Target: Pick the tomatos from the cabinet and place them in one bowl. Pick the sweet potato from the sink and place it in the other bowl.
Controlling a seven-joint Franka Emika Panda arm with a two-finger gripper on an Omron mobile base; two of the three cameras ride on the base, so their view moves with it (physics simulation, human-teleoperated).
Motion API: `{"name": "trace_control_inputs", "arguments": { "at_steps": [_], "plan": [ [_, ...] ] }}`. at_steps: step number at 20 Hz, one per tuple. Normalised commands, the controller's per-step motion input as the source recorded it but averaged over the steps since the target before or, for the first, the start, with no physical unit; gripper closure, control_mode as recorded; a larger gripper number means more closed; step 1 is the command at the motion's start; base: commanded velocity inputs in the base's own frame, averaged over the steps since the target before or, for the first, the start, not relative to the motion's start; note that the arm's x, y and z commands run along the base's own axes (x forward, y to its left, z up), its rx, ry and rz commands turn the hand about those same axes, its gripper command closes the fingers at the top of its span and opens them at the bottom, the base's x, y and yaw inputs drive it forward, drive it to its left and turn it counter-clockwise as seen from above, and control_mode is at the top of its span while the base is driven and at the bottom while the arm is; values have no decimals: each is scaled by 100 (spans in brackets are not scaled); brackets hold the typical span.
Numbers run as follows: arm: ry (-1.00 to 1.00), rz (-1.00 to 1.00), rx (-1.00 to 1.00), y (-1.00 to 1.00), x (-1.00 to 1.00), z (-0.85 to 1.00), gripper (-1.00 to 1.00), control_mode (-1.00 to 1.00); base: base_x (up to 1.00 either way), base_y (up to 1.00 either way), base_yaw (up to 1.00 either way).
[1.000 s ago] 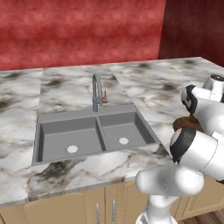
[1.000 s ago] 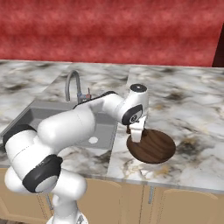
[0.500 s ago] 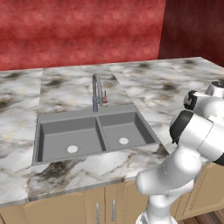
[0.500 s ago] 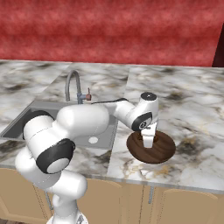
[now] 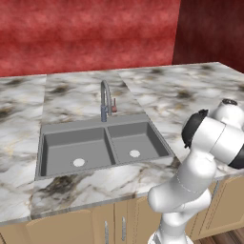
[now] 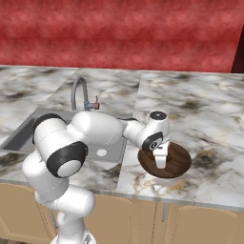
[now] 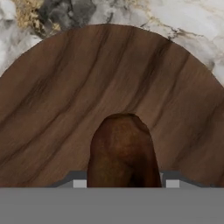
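Hand view shows you the fingers clamped on the sweet potato, poised directly over the bowl for release.

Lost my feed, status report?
Gripper shut on sweet potato. Hanging over wooden bowl right of sink. Nothing in the way.

One bowl, one sweet potato, one double-basin sink, one faucet.

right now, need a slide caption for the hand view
Gripper shut on the sweet potato, held over the wooden bowl.
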Motion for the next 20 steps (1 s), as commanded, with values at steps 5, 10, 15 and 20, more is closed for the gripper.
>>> {"name": "trace_control_inputs", "arguments": {
  "at_steps": [5, 10, 15, 20],
  "plan": [
    [0, 1, 0, 0, 14, -23, -100, -100, 0, 0, 0],
    [0, 1, 0, -7, 4, -1, -100, -100, 0, 0, 0],
    [5, 0, 0, -8, 4, 8, -100, -100, 0, 0, 0],
    [18, 0, 6, 13, 8, 81, -100, -100, 0, 0, 0]
  ]
}}
